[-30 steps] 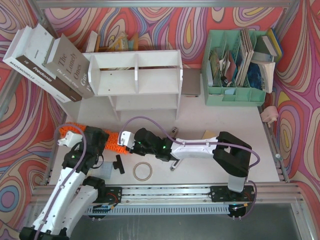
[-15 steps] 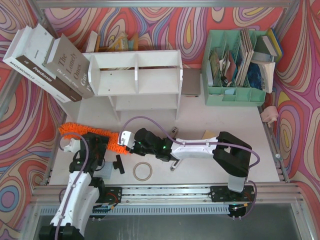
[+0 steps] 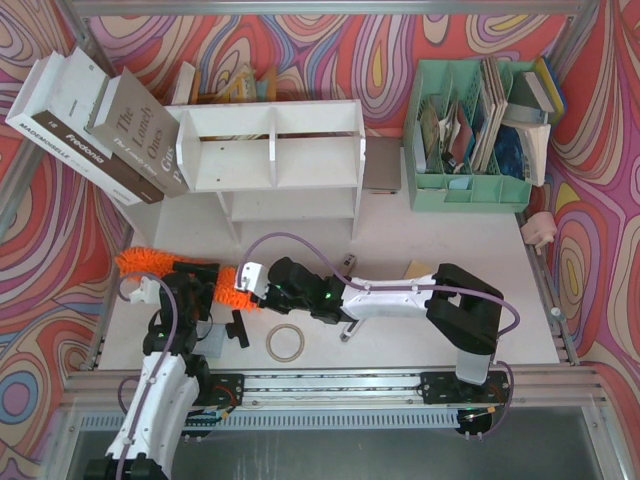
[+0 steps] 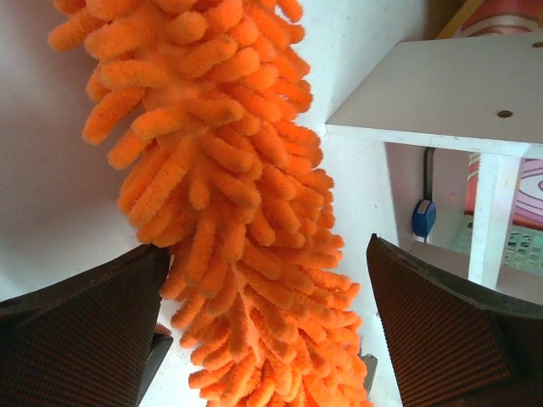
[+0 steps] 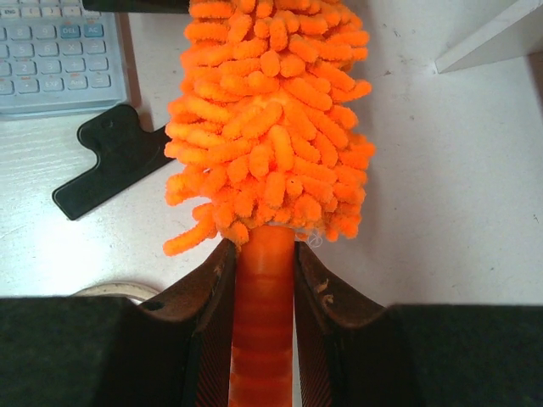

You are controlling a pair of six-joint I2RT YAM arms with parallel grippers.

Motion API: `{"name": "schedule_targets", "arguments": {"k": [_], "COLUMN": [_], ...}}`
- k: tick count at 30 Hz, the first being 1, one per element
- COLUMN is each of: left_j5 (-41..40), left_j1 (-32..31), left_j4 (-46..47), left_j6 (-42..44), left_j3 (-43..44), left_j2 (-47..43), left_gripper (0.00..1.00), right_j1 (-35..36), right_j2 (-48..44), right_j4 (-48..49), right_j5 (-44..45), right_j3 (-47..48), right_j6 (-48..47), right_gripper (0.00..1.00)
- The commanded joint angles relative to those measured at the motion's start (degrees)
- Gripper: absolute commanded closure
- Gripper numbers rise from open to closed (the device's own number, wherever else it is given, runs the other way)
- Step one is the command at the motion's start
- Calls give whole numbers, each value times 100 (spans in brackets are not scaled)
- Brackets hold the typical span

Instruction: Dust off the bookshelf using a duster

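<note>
**Top external.** I see the duster [image 3: 140, 265] held above the white table [image 3: 450, 240], in front of the bookshelf [image 3: 275, 160] and apart from it, its fluffy end towards the left edge. The right gripper [image 3: 248, 280] sits at the duster's handle end. The left gripper [image 3: 197, 283] is over the middle of the fluff. A tape roll [image 3: 285, 342] and a black tool [image 3: 238, 328] lie near the arm bases. Books [image 3: 100, 125] lean left of the shelf, and a mint green file organiser [image 3: 470, 135] stands to its right.

**Left wrist.** The left gripper [image 4: 263, 331] is spread wide. Its fingers [image 4: 85, 339] stand either side of the orange fluff [image 4: 229, 212]; the right-hand one is clear of it. A corner of the bookshelf [image 4: 441, 85] shows beyond.

**Right wrist.** The right gripper [image 5: 265, 314] is clamped narrow on the duster's orange handle [image 5: 265, 356], just behind the fluffy head [image 5: 271, 119]. A calculator [image 5: 59, 51] and the black tool [image 5: 110, 170] lie to the left.
</note>
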Motion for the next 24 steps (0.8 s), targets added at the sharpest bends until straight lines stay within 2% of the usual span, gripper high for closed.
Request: {"name": "schedule_targets", "arguments": {"k": [1,6,10,17,20,24], "left_j5": [25,88,124,115,-176,-560], "left_j1": [40,34,40,31,2,-28], "left_j4": [358,572,612,188,-339,-1275], "left_j6": [-141,-179,-180,-222,-414,-683], "left_j3": [-202,-207,-131,69,87,159], "left_j2": [129,401,597,489,161,-383], "left_gripper": [13,19,30,58,78,93], "right_j1": [94,151,181,210,210,210], "right_j2": [-254,-269,-257,-209,-171,-100], "right_j4": [175,135,142,197,232,205], "right_j5": [-108,-102,-121,-86,50,86], "right_j3": [261,323,315,277,275,309], "right_j6": [98,133,190,289,324,327], "right_gripper": [100,100,100,100,100,100]}}
